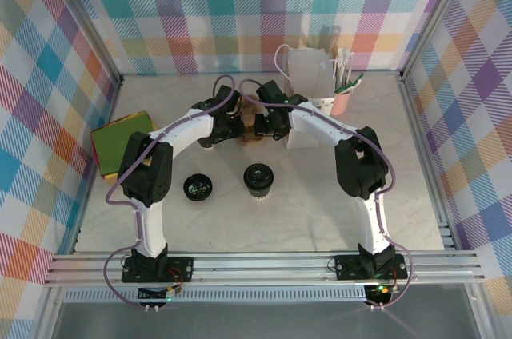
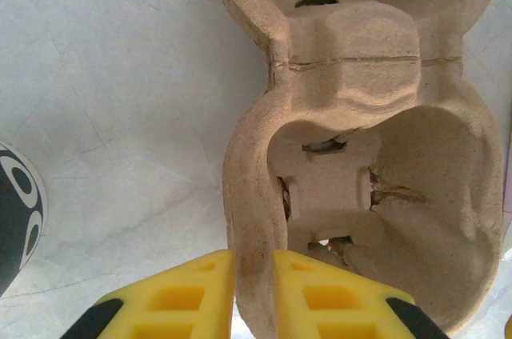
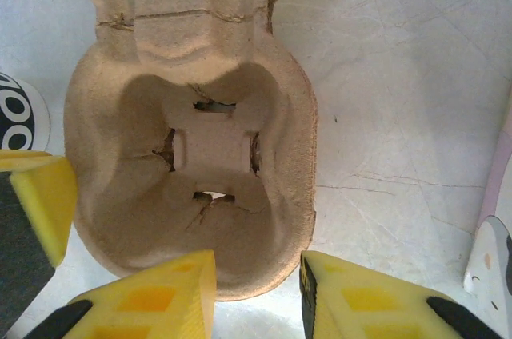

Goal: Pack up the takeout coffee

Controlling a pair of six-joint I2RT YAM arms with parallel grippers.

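Takeout coffee (image 1: 258,177): I see it lidded, upright on the table (image 1: 320,219).
Left gripper (image 2: 254,267): narrow, pinching the pulp carrier (image 2: 360,155) wall.
Right gripper (image 3: 258,275): wider, loosely straddling the pulp carrier rim.

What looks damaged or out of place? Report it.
Only the pulp cup carrier: the slits in its well floors are ragged, with cracks running off them. Nothing spilled; the lidded coffee cup stands upright.

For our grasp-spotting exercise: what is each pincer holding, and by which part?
The left pincer pinches the brown moulded-pulp cup carrier by one end's rim wall. The right pincer straddles the same end's rim loosely; no firm hold shows.
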